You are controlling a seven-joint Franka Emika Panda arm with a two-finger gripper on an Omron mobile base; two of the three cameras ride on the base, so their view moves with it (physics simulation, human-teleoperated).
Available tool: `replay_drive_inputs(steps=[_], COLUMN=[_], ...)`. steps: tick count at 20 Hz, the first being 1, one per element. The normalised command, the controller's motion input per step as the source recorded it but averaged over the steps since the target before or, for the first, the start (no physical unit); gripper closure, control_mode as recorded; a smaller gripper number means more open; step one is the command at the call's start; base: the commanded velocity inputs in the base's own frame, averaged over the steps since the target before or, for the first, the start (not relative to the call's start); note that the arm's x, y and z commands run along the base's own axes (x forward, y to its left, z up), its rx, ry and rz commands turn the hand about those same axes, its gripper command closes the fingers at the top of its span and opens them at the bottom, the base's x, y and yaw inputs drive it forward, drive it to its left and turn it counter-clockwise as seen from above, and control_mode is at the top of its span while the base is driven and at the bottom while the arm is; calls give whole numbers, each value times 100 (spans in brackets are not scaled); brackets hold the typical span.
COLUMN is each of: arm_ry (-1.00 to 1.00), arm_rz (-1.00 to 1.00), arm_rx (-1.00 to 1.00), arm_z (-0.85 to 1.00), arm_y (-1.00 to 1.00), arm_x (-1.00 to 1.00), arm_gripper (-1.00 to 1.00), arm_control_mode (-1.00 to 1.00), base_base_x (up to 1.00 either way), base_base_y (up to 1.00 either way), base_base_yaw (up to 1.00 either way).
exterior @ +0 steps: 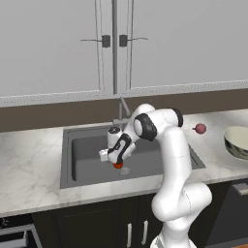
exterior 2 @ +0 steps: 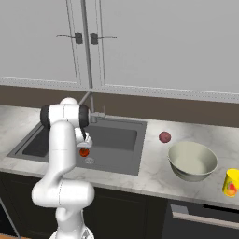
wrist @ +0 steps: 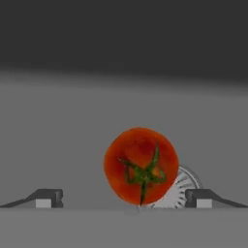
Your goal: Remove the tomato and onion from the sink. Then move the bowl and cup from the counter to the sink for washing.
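- Tabletop (exterior 2: pixel 154 175): white marble-look surface carrying the bowl (exterior 2: pixel 192 161), the cup (exterior 2: pixel 231 182) and the onion (exterior 2: pixel 164 137), all lying right of the basin.
- Sink (exterior: pixel 87 162): dark basin; the tomato (wrist: pixel 141 165) rests on its floor beside the drain (wrist: pixel 186 186).
- Hand (wrist: pixel 123 198): fingers fully spread, holding nothing; the tomato lies straight ahead, between the tips, nearer the right one.

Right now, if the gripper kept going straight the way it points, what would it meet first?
Most likely the tomato: it lies straight ahead between the open gripper fingertips, on the sink floor beside the drain. How far off it is remains unclear.
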Motion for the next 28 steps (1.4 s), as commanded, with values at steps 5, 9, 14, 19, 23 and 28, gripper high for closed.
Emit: replay_drive_inputs(steps=[5,9,14,19,23,28], arm_ry=[4,0,0,1,0,0], arm_rz=[0,0,0,0,0,0], arm_rx=[0,0,0,0,0,0], arm_z=[-17,-15,-15,-18,-17,-14], arm_y=[-5,-3,-1,0,0,0], arm_x=[11,10,6,0,3,3], arm_gripper=[-100,-100,-100,-100,-100,-100], arm_control_mode=[-100,-100,-100,-100,-100,-100], base_base_x=[0,0,0,0,0,0], base_base_y=[0,0,0,0,0,0], base_base_yaw=[0,0,0,0,0,0])
